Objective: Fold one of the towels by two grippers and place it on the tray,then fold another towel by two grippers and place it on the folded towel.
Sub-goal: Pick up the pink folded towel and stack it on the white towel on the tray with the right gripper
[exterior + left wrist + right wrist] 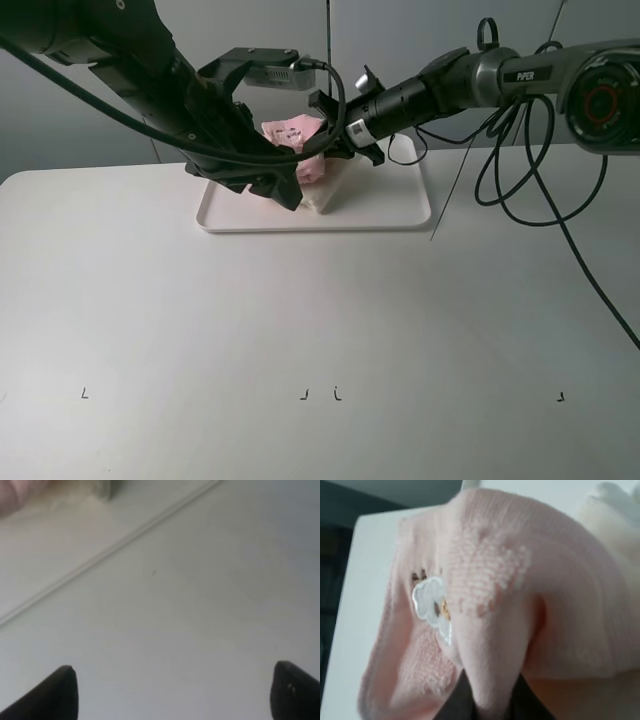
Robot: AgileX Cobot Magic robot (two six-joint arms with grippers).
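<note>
White tabletop (320,330) fills the near part of the scene, bare but for small black marks along its front edge. Farther back a white tray (400,212) is seen, and on it the cream towel (330,192) lies folded, with the pink towel (300,140) bunched above it. Both arms are reached in over the tray from opposite sides. The left gripper (170,690) is released, its two black fingertips (55,695) spread wide with nothing between them; it is angled down over the tray's near left part, just beside the towels. The right arm is stretched in low from the far right, and the right gripper (485,700) is clenched on a fold of the pink towel, which is draped over the jaws so that a small white label (432,602) shows. The pink towel is therefore judged to be in the last step: being set on the folded cream one. It cannot be told whether it is fully resting there or partly lifted. The next move seems to call for lowering the pink towel squarely onto the cream one, then opening the right jaws and drawing them clear without dragging the cloth.
</note>
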